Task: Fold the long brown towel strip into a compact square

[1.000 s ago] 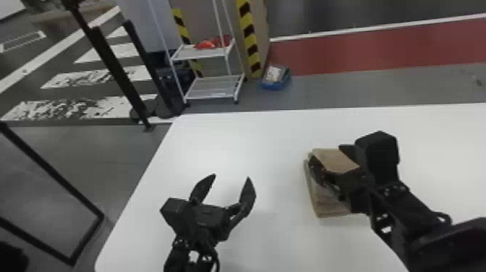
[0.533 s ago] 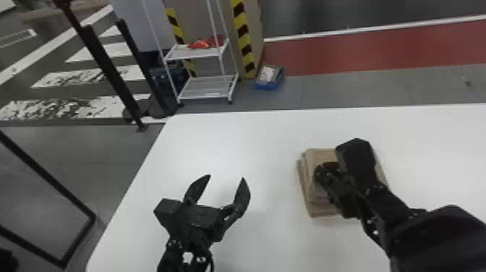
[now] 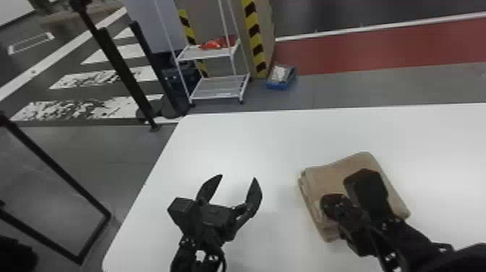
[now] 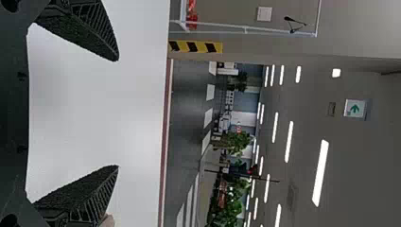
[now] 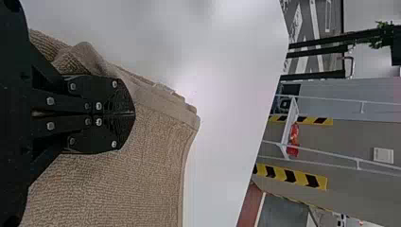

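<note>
Right gripper (image 5: 134, 113) on towel (image 3: 325, 179), fingers together. Left gripper (image 3: 238, 177) well left of towel, fingers apart. Folding looks nearly done; next, pat bumps flat, let towel be.

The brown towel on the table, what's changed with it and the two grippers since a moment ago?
The folded towel has slid toward the robot and turned a little counterclockwise as seen in the head view. The right gripper, over it, has come nearer the robot too. No grasp visibly made or released. As before, the left gripper stands open over the table, left of the towel.
</note>
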### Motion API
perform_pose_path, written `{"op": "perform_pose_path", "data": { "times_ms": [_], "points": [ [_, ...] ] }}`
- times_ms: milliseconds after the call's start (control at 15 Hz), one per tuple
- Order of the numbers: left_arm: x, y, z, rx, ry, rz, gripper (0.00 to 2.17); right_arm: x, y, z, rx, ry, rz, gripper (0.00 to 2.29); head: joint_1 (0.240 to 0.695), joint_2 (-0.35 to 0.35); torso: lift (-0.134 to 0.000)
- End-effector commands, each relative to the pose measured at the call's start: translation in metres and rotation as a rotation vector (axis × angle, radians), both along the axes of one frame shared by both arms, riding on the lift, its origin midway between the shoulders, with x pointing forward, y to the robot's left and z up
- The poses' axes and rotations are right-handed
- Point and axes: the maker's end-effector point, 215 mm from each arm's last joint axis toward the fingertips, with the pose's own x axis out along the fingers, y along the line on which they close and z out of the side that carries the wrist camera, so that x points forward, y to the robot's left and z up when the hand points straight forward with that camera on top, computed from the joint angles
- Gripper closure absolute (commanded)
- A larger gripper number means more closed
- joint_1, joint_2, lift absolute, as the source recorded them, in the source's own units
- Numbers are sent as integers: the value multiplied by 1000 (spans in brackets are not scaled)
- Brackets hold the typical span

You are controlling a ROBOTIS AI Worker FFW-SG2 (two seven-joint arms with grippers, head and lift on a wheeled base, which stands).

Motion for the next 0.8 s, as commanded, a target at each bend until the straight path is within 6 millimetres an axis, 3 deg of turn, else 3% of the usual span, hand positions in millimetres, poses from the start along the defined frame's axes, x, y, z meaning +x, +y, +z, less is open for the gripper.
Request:
{"op": "perform_pose_path", "data": {
  "times_ms": [0, 133, 200, 333, 533, 733],
  "points": [
    [1, -1, 0, -2, 0, -2, 60, -12, -26, 3, -3, -3, -9, 2013, 695, 350, -122],
    [3, -5, 0, -5, -1, -7, 60, -10, -55, 17, 23, -28, -51, 2013, 695, 341, -122],
    [3, -5, 0, -5, -1, -8, 60, -9, -67, 34, 62, -51, -64, 2013, 695, 328, -122],
    [3, -5, 0, -5, -1, -8, 60, -21, -93, 50, 98, -45, -92, 2013, 695, 301, -122],
    [4, -4, -2, -4, 0, -7, 60, -38, -139, 45, 87, 9, -154, 2013, 695, 249, -122],
    [3, -5, -3, -5, 2, -8, 60, -64, -154, 26, 93, 119, -148, 2013, 695, 207, -122]
  ]
}}
